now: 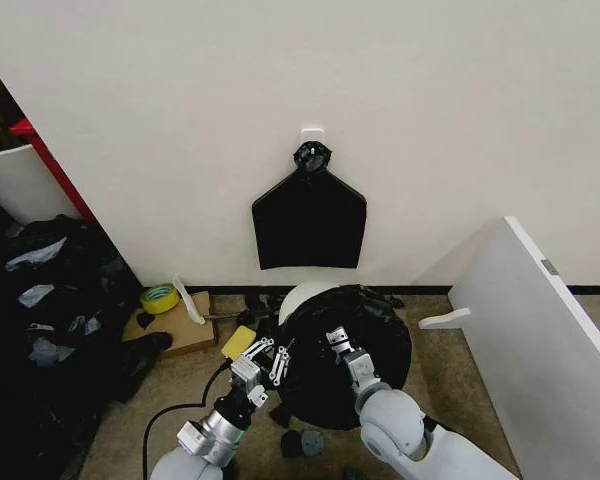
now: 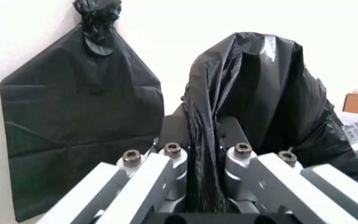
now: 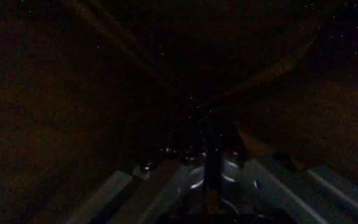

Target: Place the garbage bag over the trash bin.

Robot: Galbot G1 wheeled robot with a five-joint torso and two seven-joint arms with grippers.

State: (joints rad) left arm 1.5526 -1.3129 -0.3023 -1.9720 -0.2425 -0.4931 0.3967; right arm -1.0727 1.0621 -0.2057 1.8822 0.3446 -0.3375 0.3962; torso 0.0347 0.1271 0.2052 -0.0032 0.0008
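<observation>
The left gripper (image 1: 270,362) is pinching a fold of the garbage bag (image 1: 345,355) at the bag's left edge, jaws clamped on the film. The right gripper (image 1: 340,345) is sitting on top of the bag; its jaws are together. The bag is lying loosely over the trash bin (image 1: 302,298), whose white rolled rim is peeking out at the back. Doing this well probably means spreading the mouth evenly, keeping tension gentle, since the thin, glossy, crinkled plastic is likely tearing or slipping easily.
</observation>
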